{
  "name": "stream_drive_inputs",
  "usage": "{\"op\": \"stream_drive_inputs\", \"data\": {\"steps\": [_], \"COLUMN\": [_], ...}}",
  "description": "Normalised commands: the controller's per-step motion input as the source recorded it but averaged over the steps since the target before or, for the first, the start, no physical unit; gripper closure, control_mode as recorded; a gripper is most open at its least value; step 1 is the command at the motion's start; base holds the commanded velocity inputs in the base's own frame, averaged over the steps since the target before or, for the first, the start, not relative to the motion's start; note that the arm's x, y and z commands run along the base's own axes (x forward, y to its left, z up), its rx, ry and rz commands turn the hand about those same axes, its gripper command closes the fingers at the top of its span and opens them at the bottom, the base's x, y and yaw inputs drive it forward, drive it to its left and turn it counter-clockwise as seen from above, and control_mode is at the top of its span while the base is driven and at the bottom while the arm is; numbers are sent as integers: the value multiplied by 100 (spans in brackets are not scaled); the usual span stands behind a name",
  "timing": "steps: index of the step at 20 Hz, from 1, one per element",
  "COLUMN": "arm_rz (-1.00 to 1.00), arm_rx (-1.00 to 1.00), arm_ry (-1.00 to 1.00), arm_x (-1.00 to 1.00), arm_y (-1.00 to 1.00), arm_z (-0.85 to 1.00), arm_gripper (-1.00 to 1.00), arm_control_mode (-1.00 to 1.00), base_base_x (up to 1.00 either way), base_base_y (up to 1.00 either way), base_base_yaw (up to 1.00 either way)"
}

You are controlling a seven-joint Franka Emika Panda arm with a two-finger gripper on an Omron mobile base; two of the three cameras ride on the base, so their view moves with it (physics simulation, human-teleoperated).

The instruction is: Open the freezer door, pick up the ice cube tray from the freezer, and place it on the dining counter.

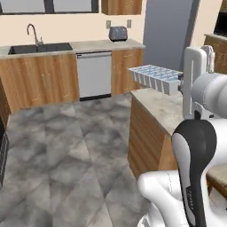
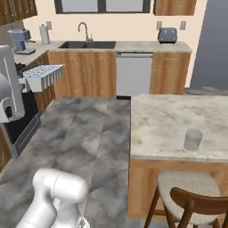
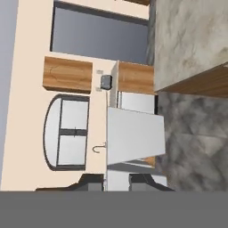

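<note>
Hand closed on white-rimmed, blue-celled rectangular ice cube tray, held level over floor, well left of beige marbled stone bench.

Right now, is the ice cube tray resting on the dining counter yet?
Apart. In the right base view the ice cube tray, held by the hand, hangs over floor, well left of the dining counter.

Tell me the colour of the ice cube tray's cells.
Pale blue cells in a white rim on the ice cube tray, clearest in the left base view.
</note>
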Motion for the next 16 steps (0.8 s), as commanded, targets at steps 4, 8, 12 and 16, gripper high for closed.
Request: {"op": "stream_drive_inputs", "data": {"steps": [4, 8, 12, 16], "arm_rz": [0, 0, 0, 0], "arm_rx": [0, 0, 0, 0], "arm_ry": [0, 0, 0, 0], "arm_x": [0, 0, 0, 0], "arm_y": [0, 0, 0, 0], "arm_z": [0, 0, 0, 0], "arm_gripper": [100, 100, 100, 100], "arm_control_mode": [100, 100, 100, 100], "base_base_x": [0, 2, 17, 13], "base_base_y": [0, 2, 23, 53], "base_base_yaw": [-71, -70, -72, -68]}}
